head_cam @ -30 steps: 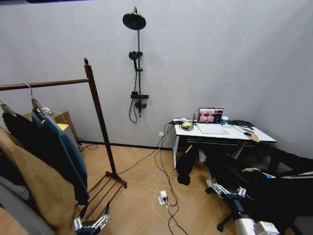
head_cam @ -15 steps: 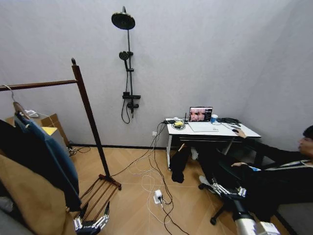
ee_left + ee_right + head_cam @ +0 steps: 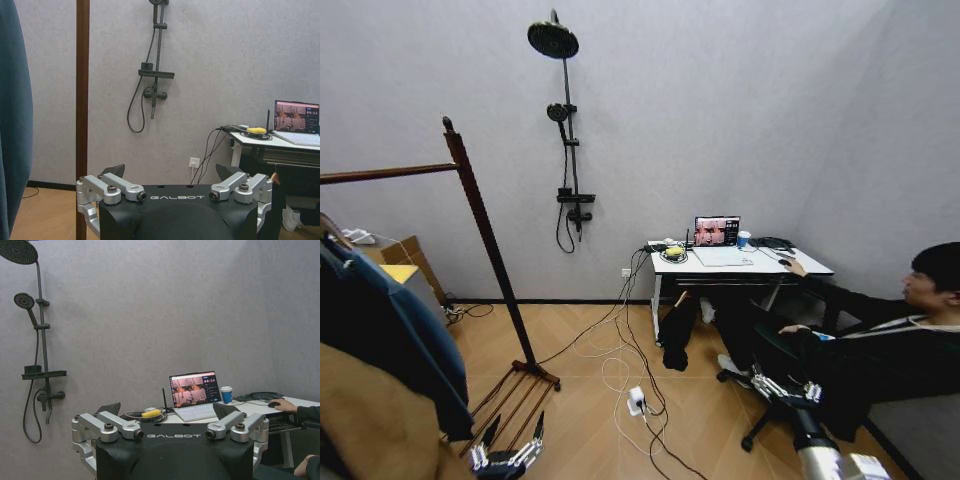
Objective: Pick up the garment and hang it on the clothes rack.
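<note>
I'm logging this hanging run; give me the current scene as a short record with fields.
garment: teal-blue, hanging at the rack's bar among other coats
clothes rack: dark wooden post and bar, at the robot's left
left gripper: low in head view, open, holding nothing
right gripper: low at right, open, holding nothing
shower pole: on the far wall

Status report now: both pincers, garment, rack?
Left pincer and right pincer open, low, empty. Teal-blue soft garment hangs on dark reddish-brown wooden rack. Nothing in the way.
</note>
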